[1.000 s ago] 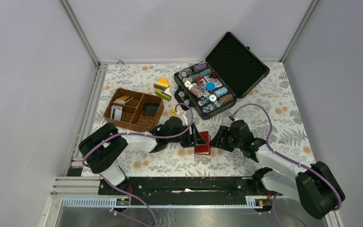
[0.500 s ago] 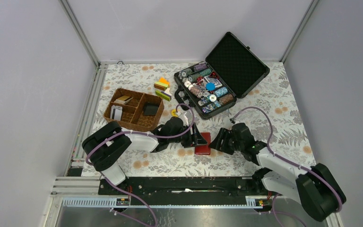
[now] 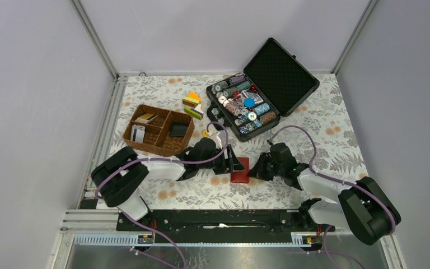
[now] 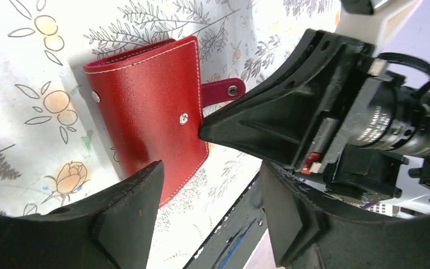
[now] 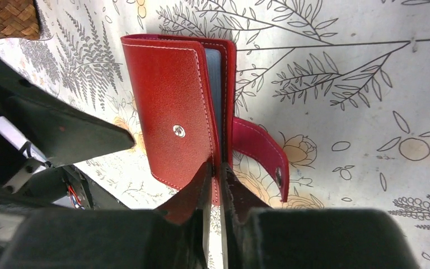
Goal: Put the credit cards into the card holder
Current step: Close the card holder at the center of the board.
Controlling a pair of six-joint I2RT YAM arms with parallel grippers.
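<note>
Red card holder (image 5: 173,112) lies folded on the surface (image 5: 341,84), left fingers (image 4: 129,207) wide beside it, right fingers (image 5: 193,190) nearly together at its edge.

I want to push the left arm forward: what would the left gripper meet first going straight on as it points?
Most likely the right gripper, its fingertips just ahead of the left gripper's open fingers. The red wallet lies lower; depth is unclear.
</note>
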